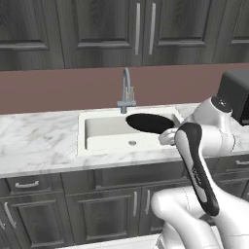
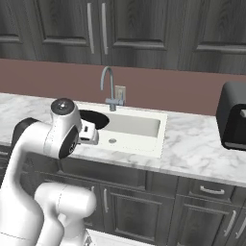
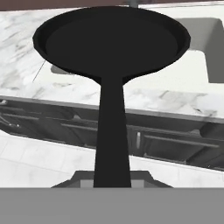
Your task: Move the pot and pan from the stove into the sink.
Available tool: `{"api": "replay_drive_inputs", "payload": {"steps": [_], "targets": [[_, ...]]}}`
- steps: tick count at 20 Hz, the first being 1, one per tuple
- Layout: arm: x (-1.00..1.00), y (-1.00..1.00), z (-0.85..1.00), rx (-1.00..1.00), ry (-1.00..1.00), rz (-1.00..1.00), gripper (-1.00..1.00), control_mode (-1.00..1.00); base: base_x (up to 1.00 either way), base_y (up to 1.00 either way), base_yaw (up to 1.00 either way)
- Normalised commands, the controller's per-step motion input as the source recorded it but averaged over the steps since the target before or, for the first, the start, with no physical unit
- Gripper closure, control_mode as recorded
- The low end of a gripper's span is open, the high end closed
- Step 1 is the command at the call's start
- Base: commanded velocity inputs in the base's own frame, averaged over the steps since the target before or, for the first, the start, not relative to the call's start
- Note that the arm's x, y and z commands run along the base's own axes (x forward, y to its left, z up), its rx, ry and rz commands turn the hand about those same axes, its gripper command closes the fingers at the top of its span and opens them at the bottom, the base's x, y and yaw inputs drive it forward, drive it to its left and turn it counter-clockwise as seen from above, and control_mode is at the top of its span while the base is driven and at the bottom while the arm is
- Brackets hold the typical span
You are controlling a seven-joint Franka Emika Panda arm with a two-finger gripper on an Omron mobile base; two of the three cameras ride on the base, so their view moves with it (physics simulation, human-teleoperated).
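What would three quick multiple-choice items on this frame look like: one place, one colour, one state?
1. Where is the shallow round black frying pan?
A. On a burner
B. Over the white rectangular sink basin
C. On the floor

2. What colour is the curved faucet?
A. Silver
B. Red
C. Black

3. What is the two-finger gripper doing?
A. Open and empty
B. Shut on the pan's long handle
C. Shut on the faucet

Key: 1 B, the pan sits over the basin's right side; 2 A, it looks metallic grey; 3 B, the hand view has the handle running down between the fingertips.

Black pan (image 1: 148, 122), held level, above white sink (image 1: 104, 133)
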Motion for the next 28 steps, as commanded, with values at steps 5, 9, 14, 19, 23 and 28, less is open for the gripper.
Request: {"api": "replay_drive_inputs", "payload": {"steps": [5, 9, 14, 19, 23, 28], "targets": [[0.79, -0.04, -0.28, 0.04, 0.0, 0.0, 1.0, -1.0, 0.0, 0.0, 0.0], [0.82, -0.03, -0.28, 0.03, 0.0, 0.0, 1.0, -1.0, 0.0, 0.0, 0.0], [0.76, -0.02, -0.31, 0.0, 0.06, 0.0, 1.0, -1.0, 0.0, 0.0, 0.0], [0.65, -0.03, -0.21, 0.0, 0.1, 0.0, 1.0, -1.0, 0.0, 0.0, 0.0], [0.62, -0.09, -0.09, 0.0, 0.09, 0.0, 1.0, -1.0, 0.0, 0.0, 0.0], [0.46, -0.36, -0.21, 0.0, 0.04, 0.08, 1.0, -1.0, 0.0, 0.0, 0.0]]}}
